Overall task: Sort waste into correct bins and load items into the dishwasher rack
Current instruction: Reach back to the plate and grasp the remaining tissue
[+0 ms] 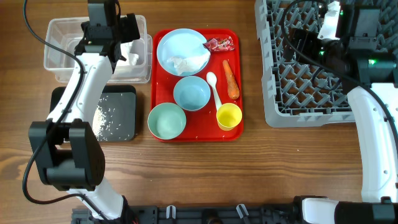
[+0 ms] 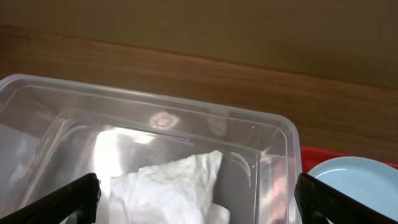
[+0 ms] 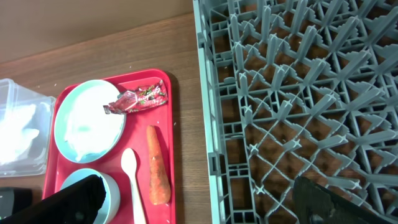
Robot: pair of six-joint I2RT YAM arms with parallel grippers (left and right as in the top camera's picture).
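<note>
Upper left of the overhead view, the left arm hangs right over the clear tub. The left fingers stand wide apart, gripping nothing. Between them in the wrist view, a crumpled white napkin lies on the tub floor, by the look of it the paper bin's first catch.

Just below the tub sits the black tray, dusted with white crumbs, so that one looks like the food-scrap bin.

Centre frame, the red tray carries everything else. The wrapper and carrot lie along its right side. The spoon rests beside the blue bowl, with the green bowl and yellow cup lower down. The blue plate at the top has something white and crumpled on it.

Upper right, the right fingers are spread open and empty above the near edge of the grey rack, which holds no dishes in view. Parked there, that arm seems to be waiting its turn on the dishes.
</note>
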